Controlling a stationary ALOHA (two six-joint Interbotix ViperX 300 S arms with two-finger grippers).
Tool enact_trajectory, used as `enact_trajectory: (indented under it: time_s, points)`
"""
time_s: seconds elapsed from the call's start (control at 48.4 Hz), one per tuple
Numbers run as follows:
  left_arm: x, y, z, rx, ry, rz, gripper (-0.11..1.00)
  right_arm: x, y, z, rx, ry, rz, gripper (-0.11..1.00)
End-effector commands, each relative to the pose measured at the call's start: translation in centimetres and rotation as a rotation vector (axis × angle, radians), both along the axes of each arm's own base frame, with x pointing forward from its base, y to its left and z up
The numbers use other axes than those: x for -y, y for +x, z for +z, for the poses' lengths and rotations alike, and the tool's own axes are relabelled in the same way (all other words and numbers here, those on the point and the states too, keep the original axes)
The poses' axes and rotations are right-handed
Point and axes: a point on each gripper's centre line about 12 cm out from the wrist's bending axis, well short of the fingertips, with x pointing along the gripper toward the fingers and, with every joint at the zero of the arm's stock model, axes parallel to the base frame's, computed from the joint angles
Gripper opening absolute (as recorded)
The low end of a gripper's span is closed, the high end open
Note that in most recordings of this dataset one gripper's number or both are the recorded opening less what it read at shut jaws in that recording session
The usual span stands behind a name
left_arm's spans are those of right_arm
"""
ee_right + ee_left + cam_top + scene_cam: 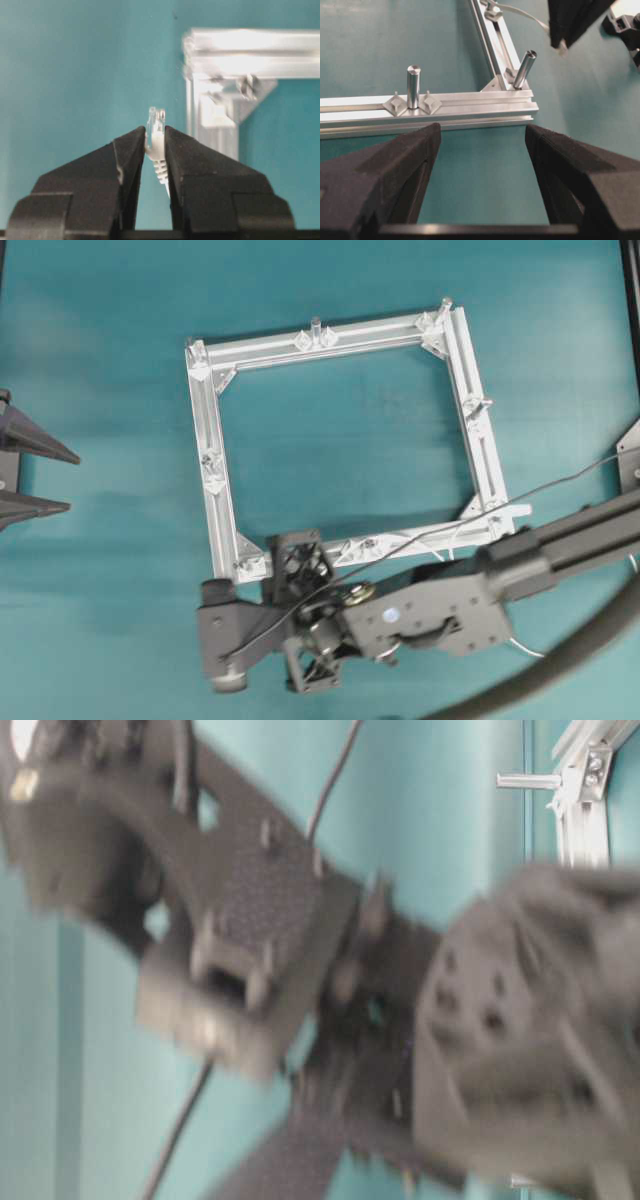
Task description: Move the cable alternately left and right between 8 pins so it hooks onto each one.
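Teal table [120, 330] fills the overhead view, and square on it sits the aluminium frame [215, 485], silvery rails all round. The right arm [560, 540] stretches in from the right edge, reaching across the frame's near rail toward its near-left corner. Thick grey hose [590, 645] curls along beside it. Over on the left edge, the left gripper [482, 135] has its jaws spread wide with nothing between them (just teal cloth and a rail beyond). Now the right gripper [155, 145]: jaws nearly together, pinching the cable [159, 150] just behind its clear plug tip, which pokes out past the fingertips over bare table, just left of a frame corner. Smallest of all, the pins [413, 86], upright on the rails, two showing plainly in the left wrist view.
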Motion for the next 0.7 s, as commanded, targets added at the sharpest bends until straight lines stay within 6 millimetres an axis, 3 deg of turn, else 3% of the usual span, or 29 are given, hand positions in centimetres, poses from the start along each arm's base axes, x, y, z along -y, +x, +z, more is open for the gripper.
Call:
enact_trajectory:
  time_s: [0.0, 0.517, 0.682]
  points:
    - [0.0, 0.2, 0.5, 0.013, -0.01, 0.008, 0.72, -0.8, 1.2, 2.5, 0.053, 0.022, 0.0, 0.14]
    - [0.0, 0.1, 0.5, 0.013, -0.01, 0.006, 0.72, -2.8, 6.9, 2.8, 0.119, 0.077, -0.039, 0.14]
    - [0.0, 0.2, 0.5, 0.013, -0.01, 0.006, 0.72, -1.7, 8.7, 2.6, 0.121, 0.106, -0.133, 0.14]
